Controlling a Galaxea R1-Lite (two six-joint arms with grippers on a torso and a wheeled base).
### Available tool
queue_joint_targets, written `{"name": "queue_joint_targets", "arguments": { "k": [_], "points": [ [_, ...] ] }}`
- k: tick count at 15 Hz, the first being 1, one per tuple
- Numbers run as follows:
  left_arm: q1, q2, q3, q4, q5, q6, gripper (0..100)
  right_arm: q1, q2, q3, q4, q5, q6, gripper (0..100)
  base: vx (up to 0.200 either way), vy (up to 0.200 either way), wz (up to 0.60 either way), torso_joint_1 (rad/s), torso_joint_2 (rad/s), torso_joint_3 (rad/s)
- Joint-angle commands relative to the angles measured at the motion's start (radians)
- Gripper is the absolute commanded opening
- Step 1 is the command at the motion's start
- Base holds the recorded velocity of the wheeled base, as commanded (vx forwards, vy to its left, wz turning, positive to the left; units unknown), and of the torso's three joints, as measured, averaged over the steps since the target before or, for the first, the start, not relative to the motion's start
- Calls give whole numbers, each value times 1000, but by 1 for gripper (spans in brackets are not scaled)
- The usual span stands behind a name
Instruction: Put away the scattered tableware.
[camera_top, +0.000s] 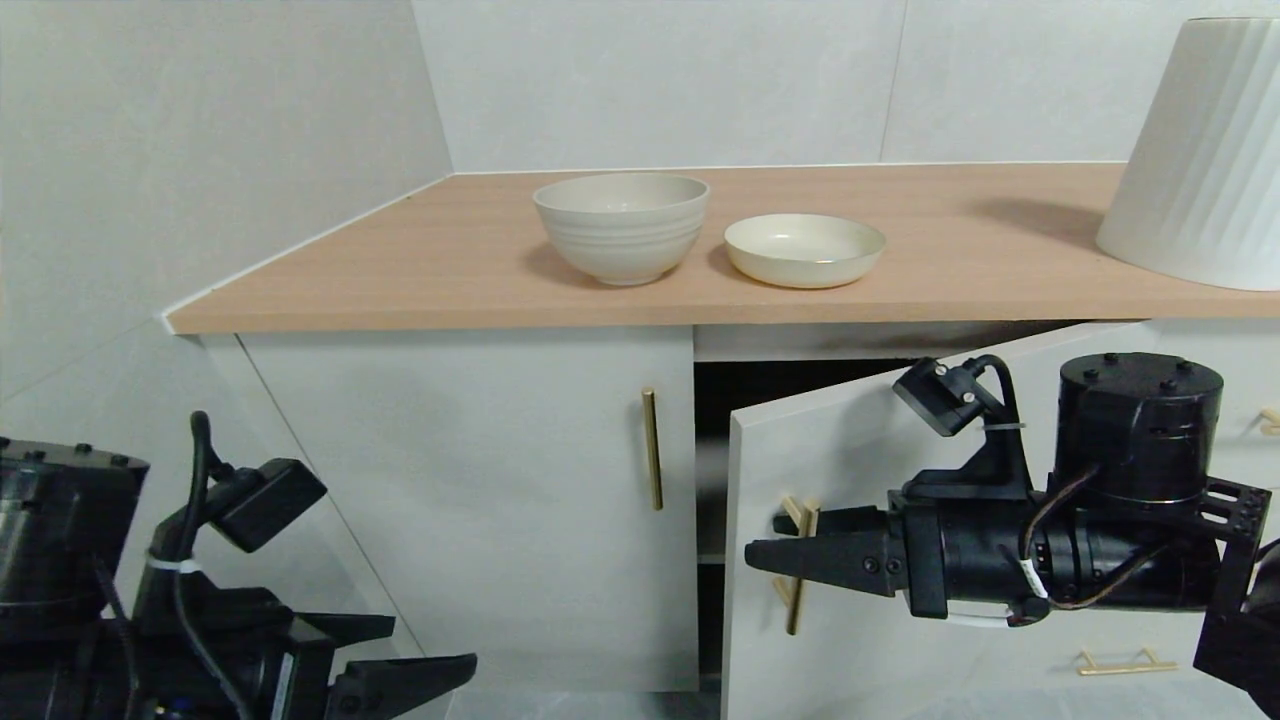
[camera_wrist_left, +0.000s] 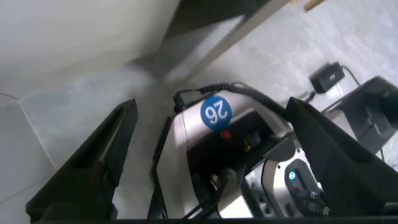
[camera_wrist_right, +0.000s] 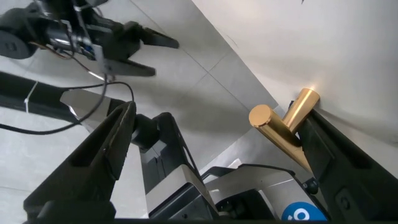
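The cabinet door (camera_top: 850, 450) is best swung fully wide by its brass handle (camera_wrist_right: 283, 121), which is straddled by the right gripper's (camera_top: 762, 540) spread jaws; the left gripper (camera_top: 430, 650) is likewise agape.

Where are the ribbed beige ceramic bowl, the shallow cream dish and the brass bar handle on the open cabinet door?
Ribbed beige ceramic bowl (camera_top: 621, 235): head view, front outer wall.
Shallow cream dish (camera_top: 804, 250): head view, inside floor.
Brass bar handle (camera_top: 794, 608): head view, lower end of bar.
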Motion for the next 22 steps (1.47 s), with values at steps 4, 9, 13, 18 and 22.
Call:
{"name": "queue_joint_targets", "arguments": {
  "k": [4,9,13,18,22],
  "points": [
    [-39,56,27,-35,0,-2,0,1,1,1,-1,0,-1,100,0,0,0,0,0,0],
    [-49,133,29,-138,43,36,0,1,8,9,-1,0,-2,100,0,0,0,0,0,0],
    [-141,240,-144,-138,100,-44,0,1,-3,12,-3,0,-2,100,0,0,0,0,0,0],
    [-292,449,-272,-168,182,-128,0,1,-27,19,-3,-1,-4,100,0,0,0,0,0,0],
    [-339,590,-180,-549,182,-185,0,1,-26,26,-3,2,-4,100,0,0,0,0,0,0]
  ]
}}
